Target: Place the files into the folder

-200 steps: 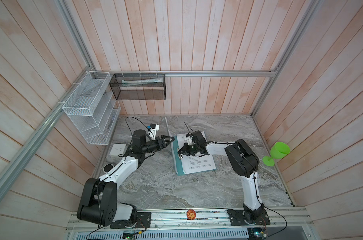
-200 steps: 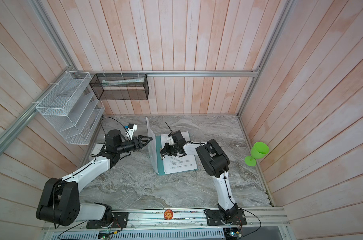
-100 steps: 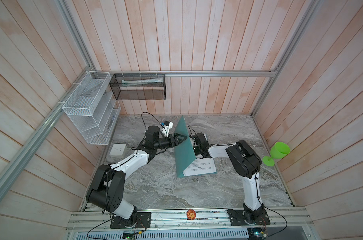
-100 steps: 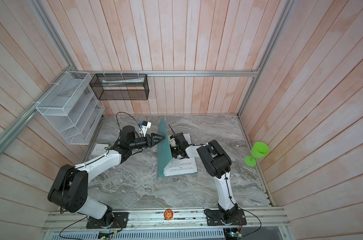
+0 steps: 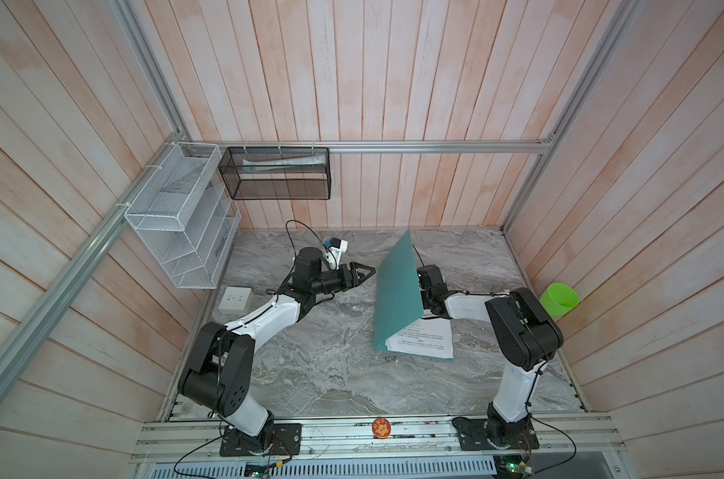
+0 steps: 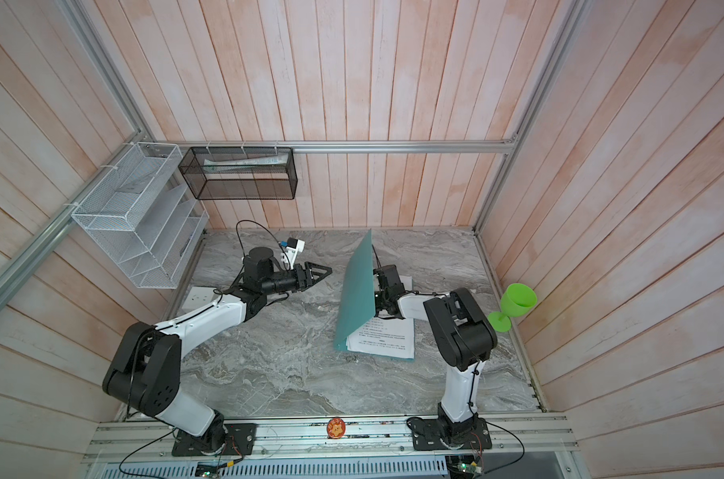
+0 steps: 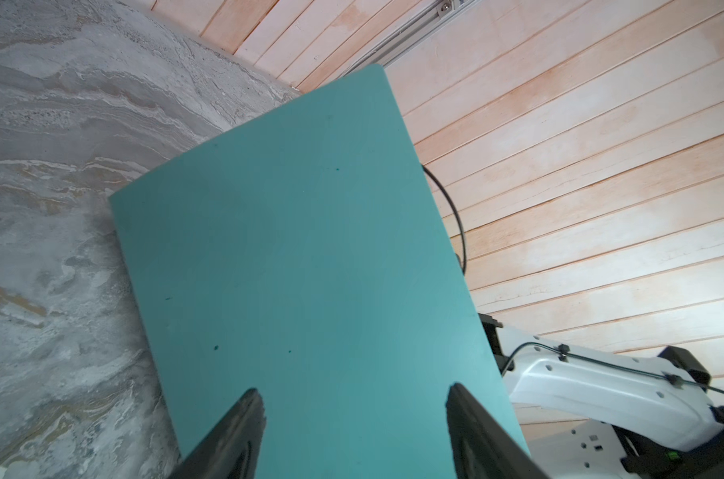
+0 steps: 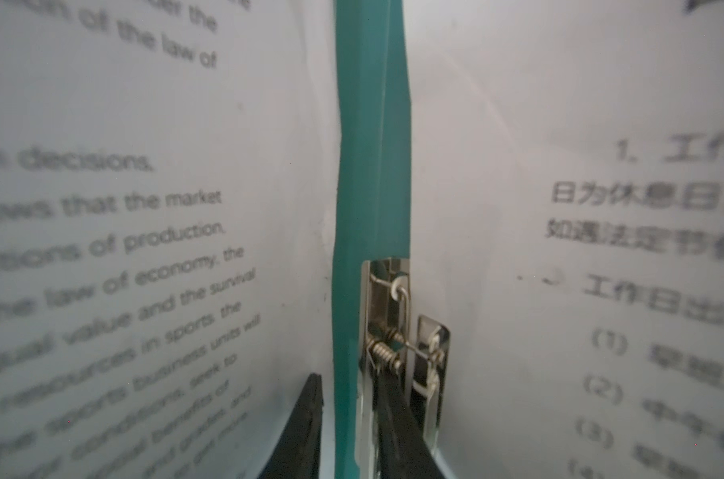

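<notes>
Folder (image 5: 395,290) sits on the desk's (image 5: 331,373) right half, cover standing nearly upright over the files (image 5: 424,342). Left gripper (image 7: 354,392): jaws spread, clear of the cover. Right gripper (image 8: 346,375): jaws narrowly parted astride the spine clip (image 8: 387,315); grip undetermined. Recommended: clear the clip first, then press the cover flat evenly. Count: one folder, one clip, two sheets distinguishable, possibly more.

Front cover (image 5: 395,290) of the folder (image 5: 379,344) went from nearly upright to past vertical, leaning toward the right arm (image 5: 468,306). It hid much of the files (image 5: 424,342) and the right gripper (image 8: 348,394) in both top views. Folder and files slid toward the right arm's side. Left gripper (image 6: 329,272) followed and ended just clear of the cover.
</notes>
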Tool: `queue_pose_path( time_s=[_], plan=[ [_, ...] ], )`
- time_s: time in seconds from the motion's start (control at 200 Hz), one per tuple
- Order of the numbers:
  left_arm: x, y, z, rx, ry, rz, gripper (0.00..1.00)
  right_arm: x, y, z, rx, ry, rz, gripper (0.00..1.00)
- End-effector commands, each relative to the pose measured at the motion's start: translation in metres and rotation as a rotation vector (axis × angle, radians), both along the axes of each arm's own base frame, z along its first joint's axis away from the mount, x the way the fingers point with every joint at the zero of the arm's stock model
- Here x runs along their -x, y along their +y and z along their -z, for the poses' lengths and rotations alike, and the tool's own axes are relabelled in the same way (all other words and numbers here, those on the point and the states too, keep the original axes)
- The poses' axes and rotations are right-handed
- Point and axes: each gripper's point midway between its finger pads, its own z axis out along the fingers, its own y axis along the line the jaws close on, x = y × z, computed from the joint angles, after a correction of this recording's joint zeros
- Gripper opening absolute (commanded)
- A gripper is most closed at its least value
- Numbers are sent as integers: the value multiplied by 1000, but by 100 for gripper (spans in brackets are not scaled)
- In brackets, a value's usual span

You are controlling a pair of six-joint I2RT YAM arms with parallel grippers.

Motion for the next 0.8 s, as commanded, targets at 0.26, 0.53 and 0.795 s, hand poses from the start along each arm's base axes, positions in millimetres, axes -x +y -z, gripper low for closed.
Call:
queue_pose_path(
  time_s=[0.26,0.53,0.795],
  plan=[
    [-10,-21,16,-9,15,59,72,-10,-21,-3,89,-22,-93,39],
    [-10,-21,21,-23,15,68,72,-8,-4,-3,226,-29,-135,55],
    [-7,-21,21,-35,9,75,72,-11,-90,-16,481,-84,63,53]
  ],
)
